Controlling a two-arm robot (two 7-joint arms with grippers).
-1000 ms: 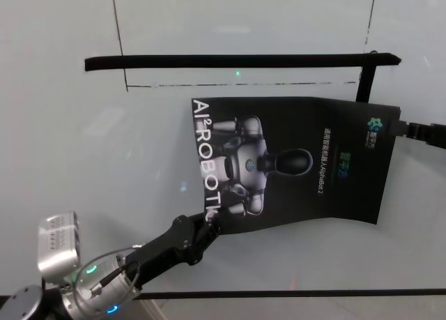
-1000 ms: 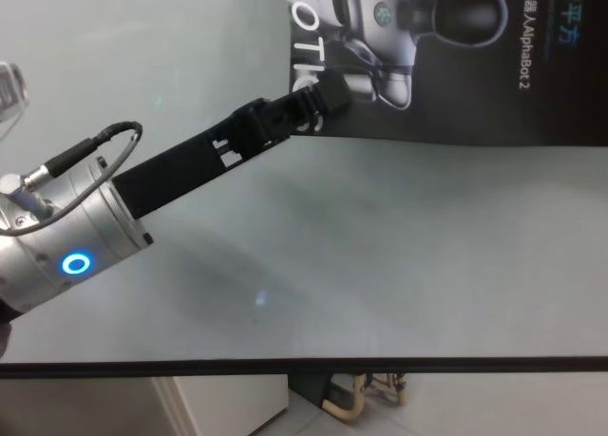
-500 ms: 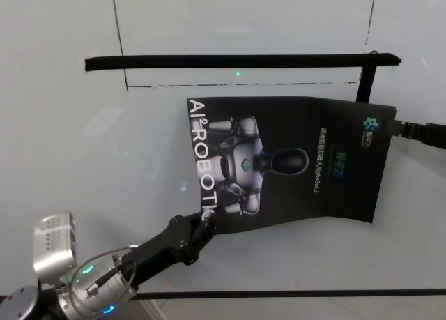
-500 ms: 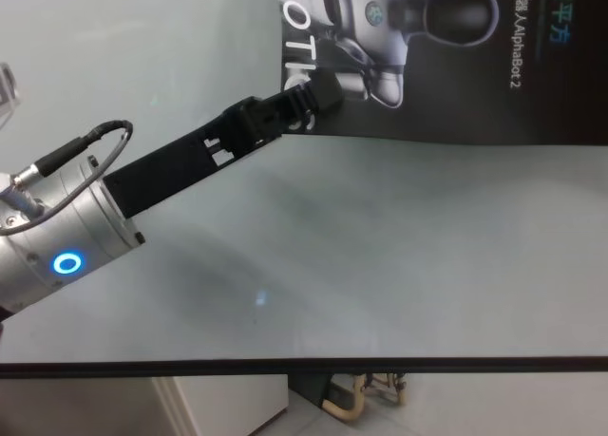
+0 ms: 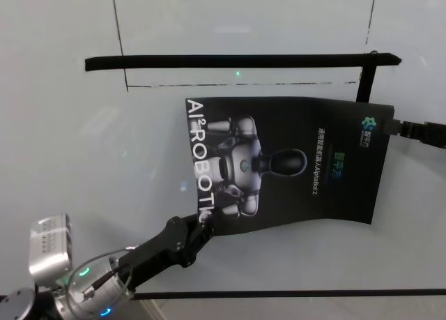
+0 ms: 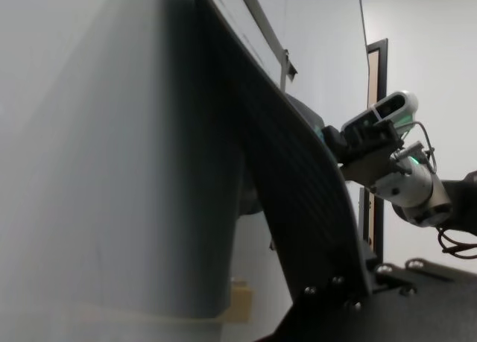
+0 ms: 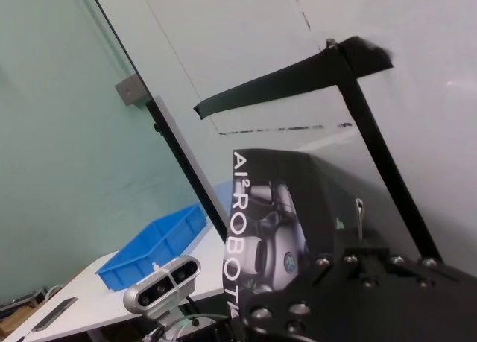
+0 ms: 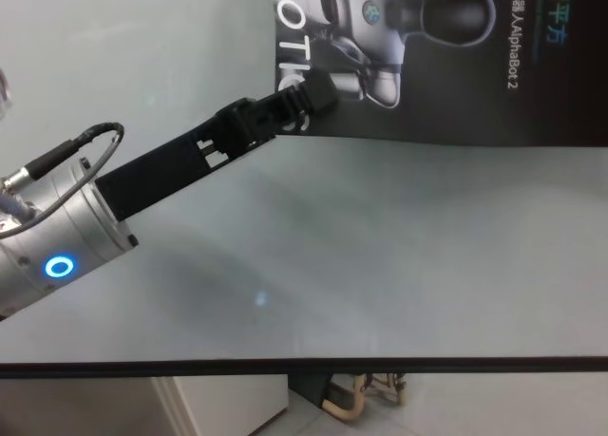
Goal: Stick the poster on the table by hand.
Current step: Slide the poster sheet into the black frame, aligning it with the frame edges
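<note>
head view: the large black rectangular poster (image 5: pixel 286 163) lies partly on the pale glossy table (image 5: pixel 83 160), its near-left corner pinched by the slim black left gripper (image 5: pixel 207 222).

chest view: that corner looks lifted; pressing flat remains.

right wrist view: the right gripper (image 7: pixel 356 247) clamps the far-right edge.

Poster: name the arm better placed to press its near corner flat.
Probably the left. Its gripper is already at the poster's near left corner, while the right gripper sits at the far right edge.
</note>
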